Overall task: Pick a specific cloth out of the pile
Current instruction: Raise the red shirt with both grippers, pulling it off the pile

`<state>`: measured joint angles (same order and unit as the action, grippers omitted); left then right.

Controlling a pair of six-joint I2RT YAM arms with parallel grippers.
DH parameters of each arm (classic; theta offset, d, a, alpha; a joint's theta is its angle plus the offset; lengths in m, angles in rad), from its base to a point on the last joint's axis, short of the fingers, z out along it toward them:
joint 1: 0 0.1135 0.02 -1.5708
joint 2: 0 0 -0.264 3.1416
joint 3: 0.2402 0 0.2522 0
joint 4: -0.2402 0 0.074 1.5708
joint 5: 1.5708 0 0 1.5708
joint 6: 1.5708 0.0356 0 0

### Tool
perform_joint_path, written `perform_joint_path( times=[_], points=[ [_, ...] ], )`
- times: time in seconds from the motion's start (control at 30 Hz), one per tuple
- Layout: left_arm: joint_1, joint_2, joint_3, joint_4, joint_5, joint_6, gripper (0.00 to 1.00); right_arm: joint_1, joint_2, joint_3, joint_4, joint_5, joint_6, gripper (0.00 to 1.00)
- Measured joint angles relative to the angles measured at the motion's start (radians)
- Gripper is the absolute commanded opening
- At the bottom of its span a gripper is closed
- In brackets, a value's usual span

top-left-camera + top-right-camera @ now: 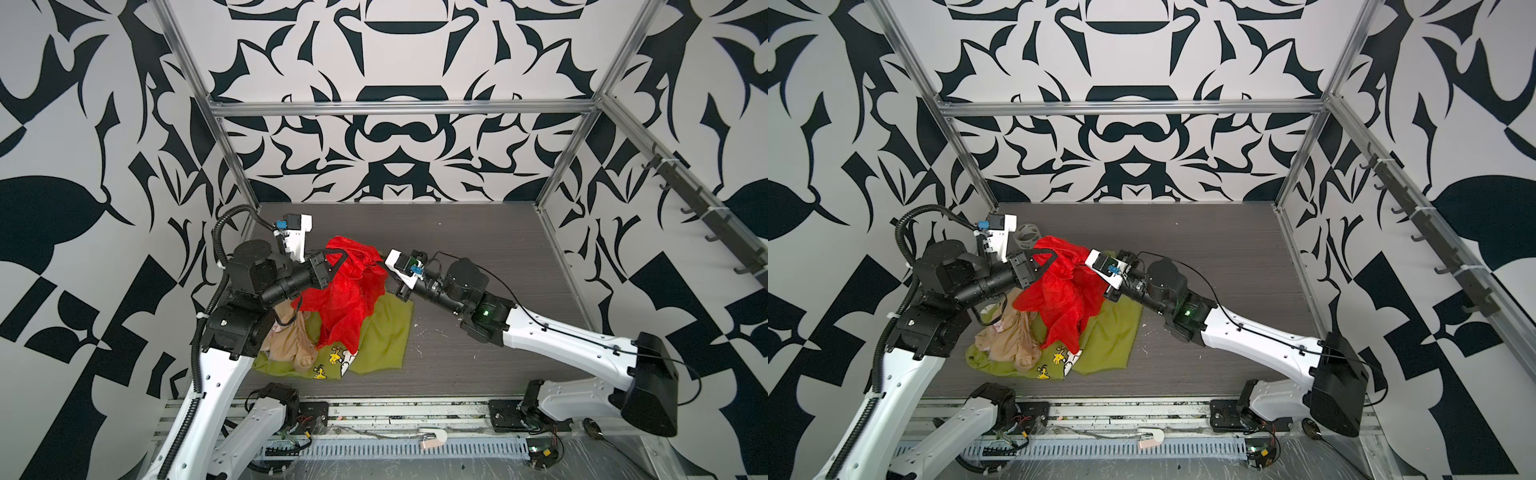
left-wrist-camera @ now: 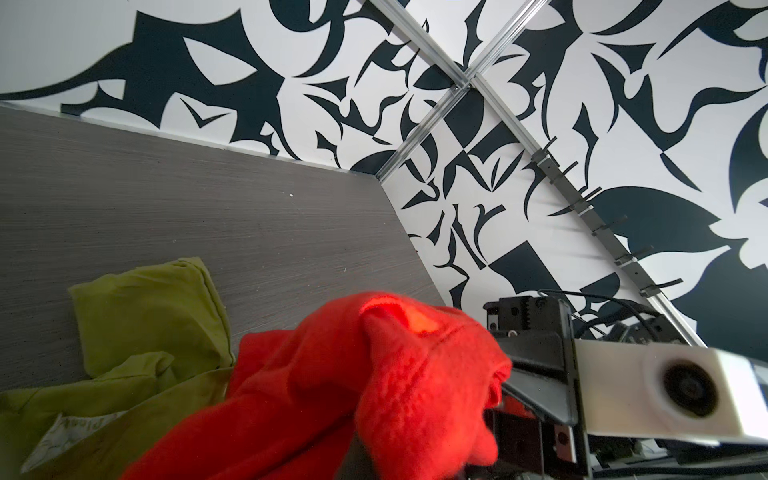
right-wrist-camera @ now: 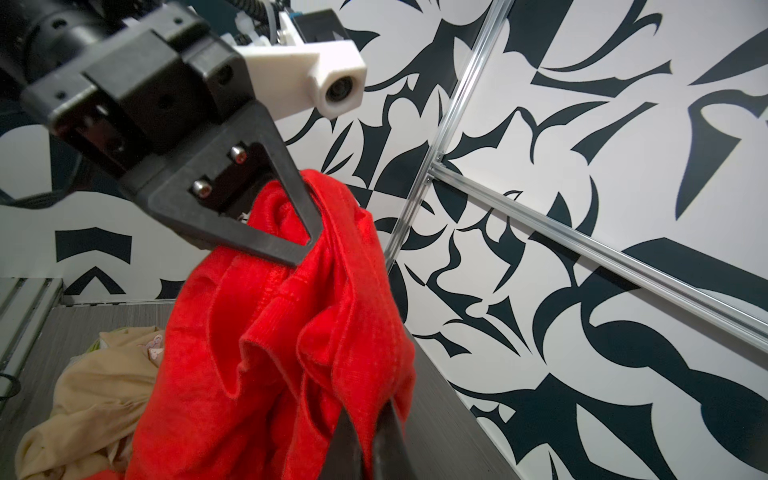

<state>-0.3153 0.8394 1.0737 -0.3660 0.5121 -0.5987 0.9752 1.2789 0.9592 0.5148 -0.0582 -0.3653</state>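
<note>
The red cloth (image 1: 345, 291) hangs lifted above the pile, bunched between both grippers in both top views. My left gripper (image 1: 341, 252) is shut on its upper left part; in the right wrist view the left gripper (image 3: 305, 249) pinches a red fold. My right gripper (image 1: 380, 264) is shut on the cloth's upper right edge, and its own view shows the right gripper (image 3: 365, 415) with red fabric squeezed between the fingers. The cloth's lower end still drapes onto the olive-green shirt (image 1: 386, 332). In the left wrist view the red cloth (image 2: 374, 374) hides my left jaws.
The pile lies at the table's left front: the olive-green shirt with cartoon print, and a beige cloth (image 1: 291, 336) on it. Bare grey table (image 1: 478, 257) lies to the right. A hook rail (image 1: 685, 195) runs along the right wall.
</note>
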Motion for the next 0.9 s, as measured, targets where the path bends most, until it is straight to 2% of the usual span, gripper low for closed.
perform_joint_path(
  times=[0.2, 0.73, 0.77, 0.87, 0.9],
  points=[
    [-0.074, 0.056, 0.055, 0.011, -0.022, -0.003, 0.00, -0.006, -0.009, -0.010, 0.003, 0.018, 0.000, 0.00],
    [-0.112, 0.122, 0.135, 0.050, -0.024, -0.016, 0.00, -0.007, -0.057, -0.071, 0.034, 0.050, 0.023, 0.00],
    [-0.114, 0.132, 0.144, 0.049, -0.024, -0.019, 0.00, -0.007, -0.060, -0.073, 0.032, 0.052, 0.024, 0.03],
    [-0.124, 0.151, 0.171, 0.052, -0.022, -0.025, 0.00, -0.007, -0.075, -0.078, 0.025, 0.053, 0.031, 0.28],
    [-0.126, 0.155, 0.180, 0.055, -0.022, -0.027, 0.00, -0.007, -0.081, -0.078, 0.016, 0.053, 0.033, 0.33]
  ],
)
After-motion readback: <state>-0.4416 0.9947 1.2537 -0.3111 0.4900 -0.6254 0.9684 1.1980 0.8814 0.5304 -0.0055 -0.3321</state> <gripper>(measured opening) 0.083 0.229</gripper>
